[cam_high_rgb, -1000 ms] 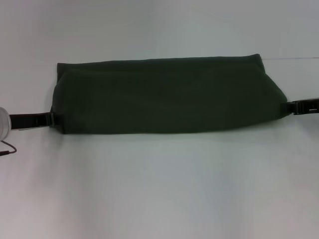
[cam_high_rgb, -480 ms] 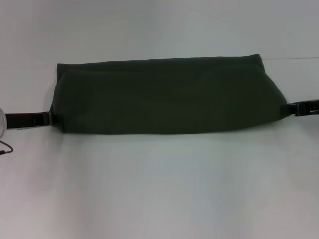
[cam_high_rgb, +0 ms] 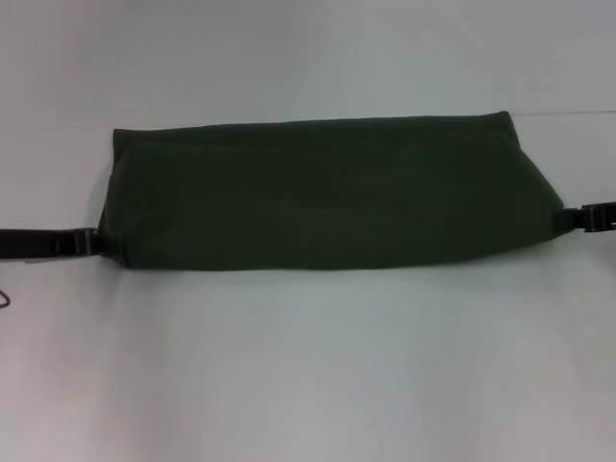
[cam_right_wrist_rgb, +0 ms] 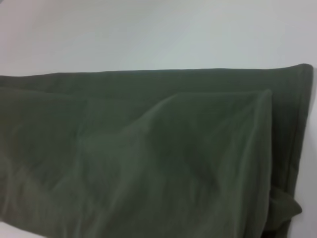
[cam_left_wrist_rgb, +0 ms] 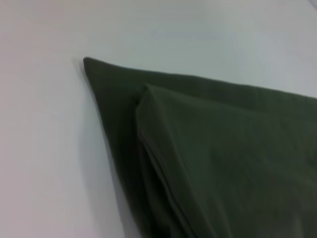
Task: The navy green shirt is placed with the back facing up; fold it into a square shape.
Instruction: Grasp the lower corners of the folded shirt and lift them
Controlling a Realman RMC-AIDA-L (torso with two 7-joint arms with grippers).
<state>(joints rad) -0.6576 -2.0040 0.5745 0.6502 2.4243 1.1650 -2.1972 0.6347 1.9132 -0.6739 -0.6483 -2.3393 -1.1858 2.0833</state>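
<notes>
Left gripper (cam_high_rgb: 94, 241) and right gripper (cam_high_rgb: 568, 219) meet the navy green shirt (cam_high_rgb: 327, 197) ends; both grip the cloth. Uneven pulls could skew our fold.

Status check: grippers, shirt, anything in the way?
Left gripper and right gripper sit at the ends of the navy green shirt. Shirt is a long folded band, not square. Nothing in the way.
</notes>
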